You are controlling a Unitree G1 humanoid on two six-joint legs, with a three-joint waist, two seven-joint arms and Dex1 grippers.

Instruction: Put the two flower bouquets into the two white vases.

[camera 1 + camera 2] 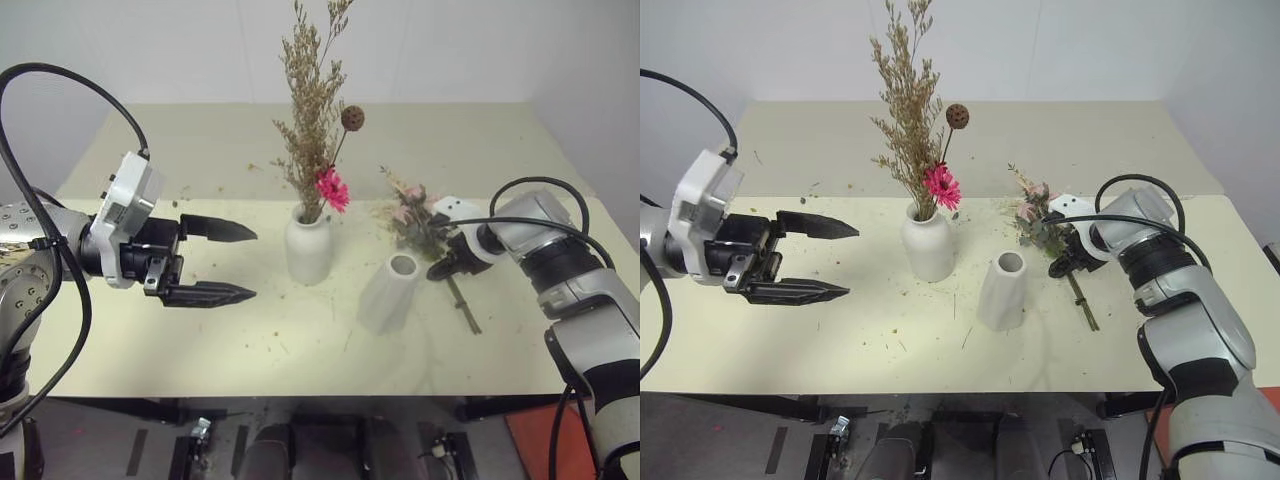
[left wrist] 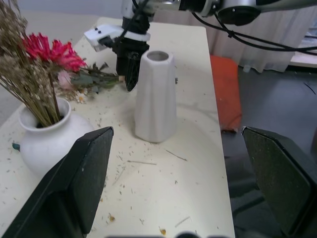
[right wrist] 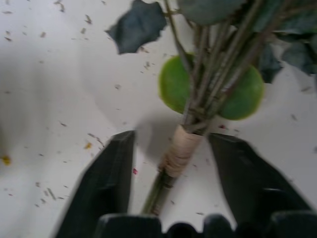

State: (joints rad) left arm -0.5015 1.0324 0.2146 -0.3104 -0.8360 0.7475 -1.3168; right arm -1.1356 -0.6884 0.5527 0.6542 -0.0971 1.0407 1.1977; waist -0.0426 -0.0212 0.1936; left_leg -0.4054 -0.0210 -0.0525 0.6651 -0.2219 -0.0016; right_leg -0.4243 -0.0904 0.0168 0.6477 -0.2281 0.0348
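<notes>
Roses and daisies (image 1: 415, 218) are lying on the desk (image 1: 200, 340), their wrapped stem sitting between the right gripper's (image 3: 171, 163) parted jaws. Dried grasses (image 1: 310, 130) are standing in the squat vase (image 1: 307, 248); the tapered vase (image 1: 390, 292) is standing beside it. The left gripper (image 1: 225, 262) is hovering, jaws apart.

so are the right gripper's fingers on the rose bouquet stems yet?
Apart. Right wrist view: right gripper straddles the rose bouquet stems, table visible both sides.

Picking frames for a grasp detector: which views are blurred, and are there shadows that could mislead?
Right wrist view: soft blur over the right end effector and rose bouquet, whose stem casts a shadow. Left eye view: sharp; taller vase casts a faint one.
</notes>
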